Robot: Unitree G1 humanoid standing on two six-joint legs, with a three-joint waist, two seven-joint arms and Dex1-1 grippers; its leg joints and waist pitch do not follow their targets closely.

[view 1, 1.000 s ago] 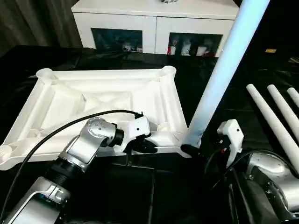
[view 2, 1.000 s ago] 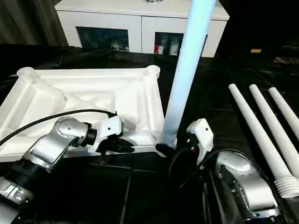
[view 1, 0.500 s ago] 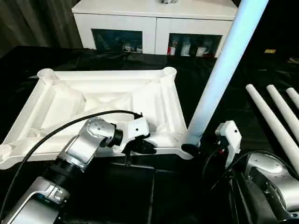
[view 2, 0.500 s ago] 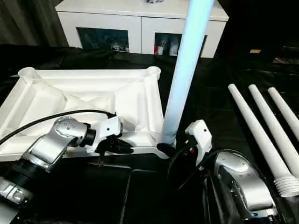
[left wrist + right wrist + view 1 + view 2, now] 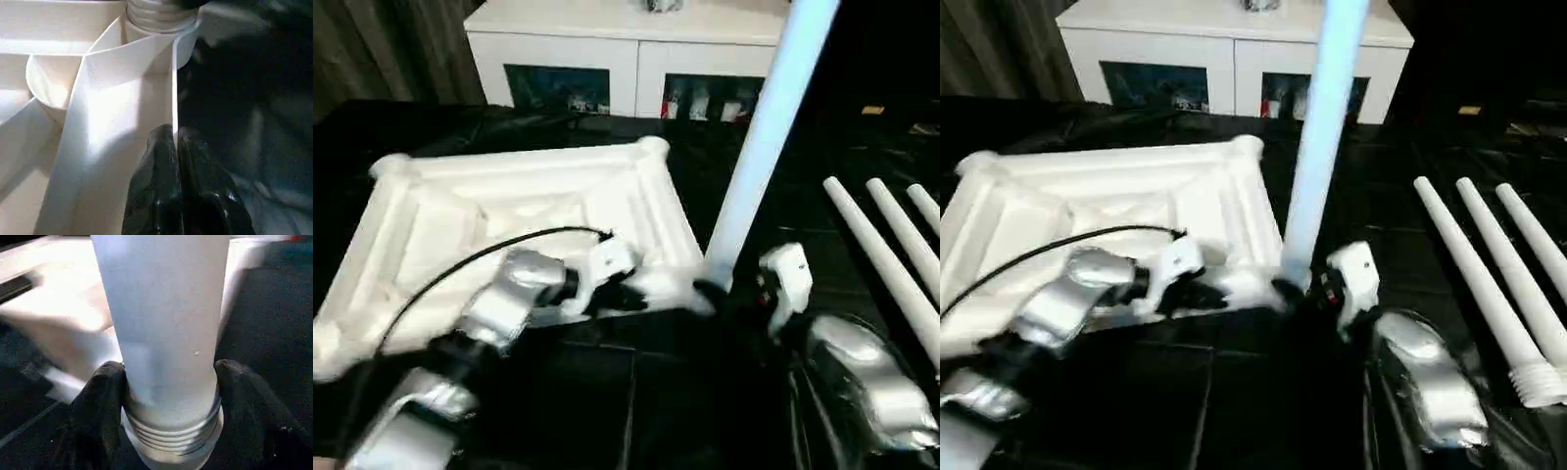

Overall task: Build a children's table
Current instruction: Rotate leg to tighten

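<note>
The left claw (image 5: 625,297), shut, pinches the tabletop (image 5: 509,211) by its near rim. At its near right corner the right claw (image 5: 166,396) grips 1 upright leg (image 5: 759,157), which next needs screwing into its socket.

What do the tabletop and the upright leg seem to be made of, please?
Tabletop: apparently white moulded plastic, judging by the thin ribs and walls with a soft sheen. Upright leg: probably the same white plastic, a smooth semi-matt tube with moulded thread rings at its base, between the right gripper's fingers.
</note>
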